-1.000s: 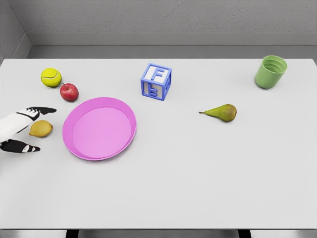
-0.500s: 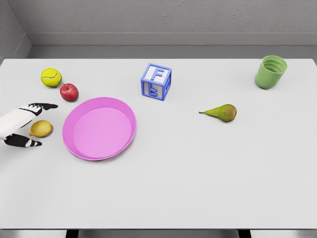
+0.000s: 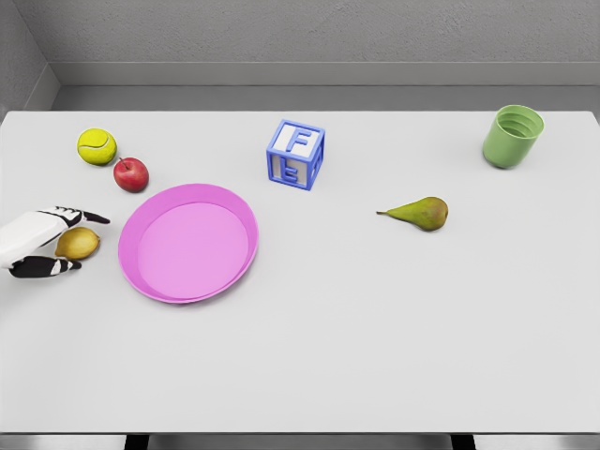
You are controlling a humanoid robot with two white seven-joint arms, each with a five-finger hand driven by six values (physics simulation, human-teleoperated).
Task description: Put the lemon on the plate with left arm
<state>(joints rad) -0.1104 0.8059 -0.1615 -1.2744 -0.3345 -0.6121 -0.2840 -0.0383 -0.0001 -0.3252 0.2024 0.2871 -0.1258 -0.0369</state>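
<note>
My left hand (image 3: 42, 242) comes in from the left edge of the table (image 3: 375, 328), low over the surface, with its fingers closing around the lemon (image 3: 78, 243). The upper fingers (image 3: 82, 216) reach over the far side of the fruit, and the dark-tipped thumb lies along its near side. The lemon sits between them, on the table by the look of it. From this angle I cannot be sure whether the fingers press the peel or just bracket it, so I call the grip unsettled rather than firm.

The lemon lies just left of the pink plate (image 3: 187, 242), close to its rim but apart from it. The plate holds nothing and sits left of the table's middle.

Behind my hand, toward the far left corner, a red apple (image 3: 131, 173) stands near the plate's far rim, and a yellow-green tennis ball (image 3: 97, 146) sits just beyond and to the left of it. A blue letter block (image 3: 295, 155) stands near the centre at the far side, slightly turned. A pear (image 3: 417, 213) lies on its side right of centre, stem pointing left. A green cup (image 3: 512, 136) stands upright near the far right corner.
</note>
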